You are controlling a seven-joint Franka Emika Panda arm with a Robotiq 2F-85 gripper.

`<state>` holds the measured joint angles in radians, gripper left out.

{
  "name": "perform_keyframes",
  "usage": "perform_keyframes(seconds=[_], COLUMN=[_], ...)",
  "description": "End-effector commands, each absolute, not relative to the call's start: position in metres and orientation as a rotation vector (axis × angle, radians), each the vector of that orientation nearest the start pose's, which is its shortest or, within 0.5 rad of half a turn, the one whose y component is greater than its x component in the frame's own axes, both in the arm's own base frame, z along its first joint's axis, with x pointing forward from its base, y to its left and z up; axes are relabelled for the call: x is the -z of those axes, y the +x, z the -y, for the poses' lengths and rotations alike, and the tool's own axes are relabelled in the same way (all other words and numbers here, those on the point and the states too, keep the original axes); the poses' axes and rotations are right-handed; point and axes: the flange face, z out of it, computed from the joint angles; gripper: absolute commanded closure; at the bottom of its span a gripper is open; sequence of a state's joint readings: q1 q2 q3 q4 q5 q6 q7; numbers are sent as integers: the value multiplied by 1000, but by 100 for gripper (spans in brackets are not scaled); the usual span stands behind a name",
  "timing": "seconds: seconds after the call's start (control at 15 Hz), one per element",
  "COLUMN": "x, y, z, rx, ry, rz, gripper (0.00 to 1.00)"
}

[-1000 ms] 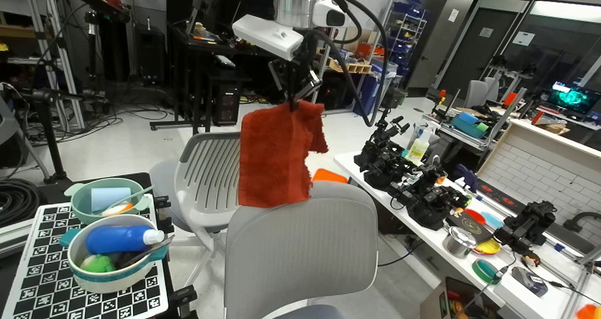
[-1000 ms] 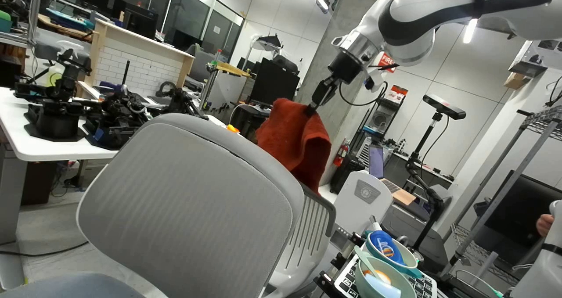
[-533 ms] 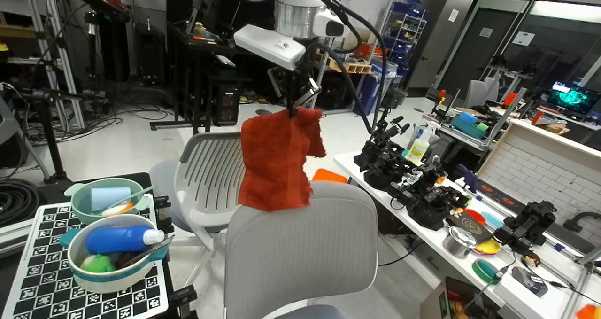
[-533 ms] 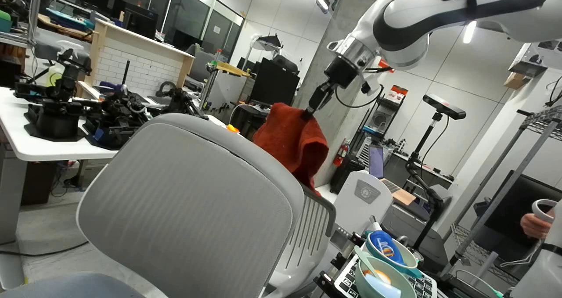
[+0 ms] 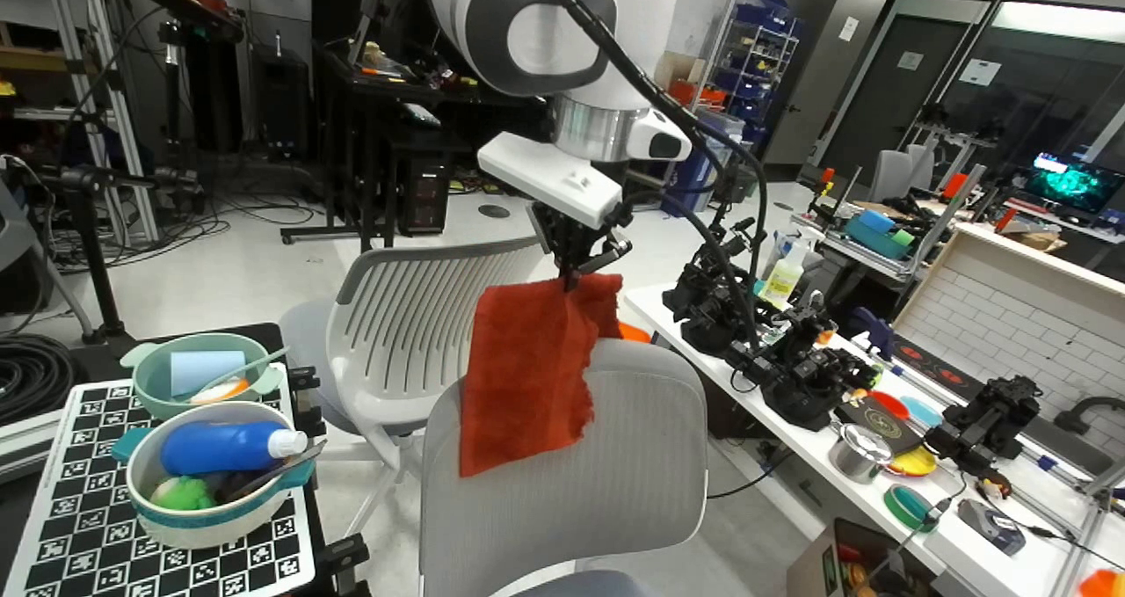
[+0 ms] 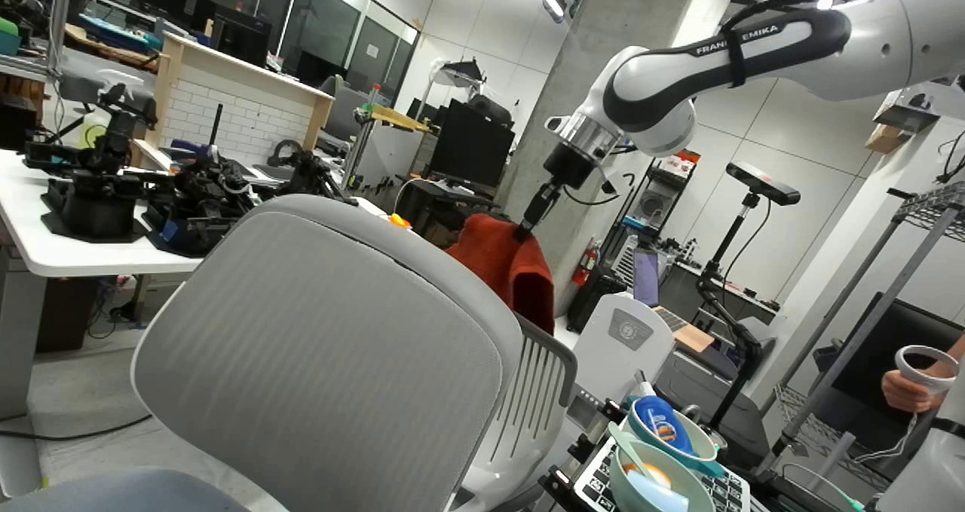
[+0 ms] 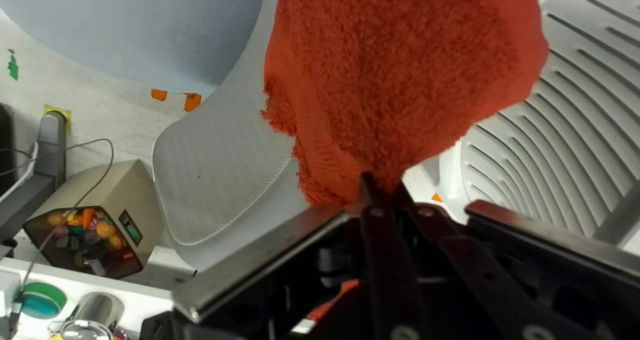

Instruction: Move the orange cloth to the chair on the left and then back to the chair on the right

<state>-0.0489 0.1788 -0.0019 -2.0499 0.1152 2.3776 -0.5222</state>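
The orange-red cloth (image 5: 527, 377) hangs from my gripper (image 5: 571, 282), pinched near its top edge. In an exterior view it covers the upper left of the grey mesh chair's backrest (image 5: 642, 456). In an exterior view the cloth (image 6: 490, 252) is partly hidden behind that chair's backrest (image 6: 324, 346); I cannot tell whether they touch. The slatted chair (image 5: 395, 316) stands behind and left of the mesh chair there. In the wrist view my gripper (image 7: 384, 180) is shut on the bunched cloth (image 7: 400, 79), with the slatted chair (image 7: 545, 144) to its right and the mesh chair (image 7: 220, 180) to its left.
A checkered board (image 5: 83, 491) at the left carries two bowls; the nearer bowl (image 5: 206, 527) holds a blue bottle. A white table (image 5: 817, 456) with black robot arms and kitchen items runs along the right. A person's hand (image 6: 905, 391) holds a controller.
My gripper has moved down, carrying the cloth, which now overlaps more of the mesh chair's backrest. The cloth stays pinched. The person's hand with the controller has moved further into view.
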Motion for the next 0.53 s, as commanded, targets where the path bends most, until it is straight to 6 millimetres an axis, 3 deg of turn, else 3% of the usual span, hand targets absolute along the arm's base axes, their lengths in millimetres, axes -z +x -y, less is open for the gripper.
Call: perform_keyframes(seconds=[0.0,0.47], x=[-358,-354], y=[612,623], z=[38,19], rx=[252,245], ry=[-3018,-3010], rz=[650,718], gripper=[99,99])
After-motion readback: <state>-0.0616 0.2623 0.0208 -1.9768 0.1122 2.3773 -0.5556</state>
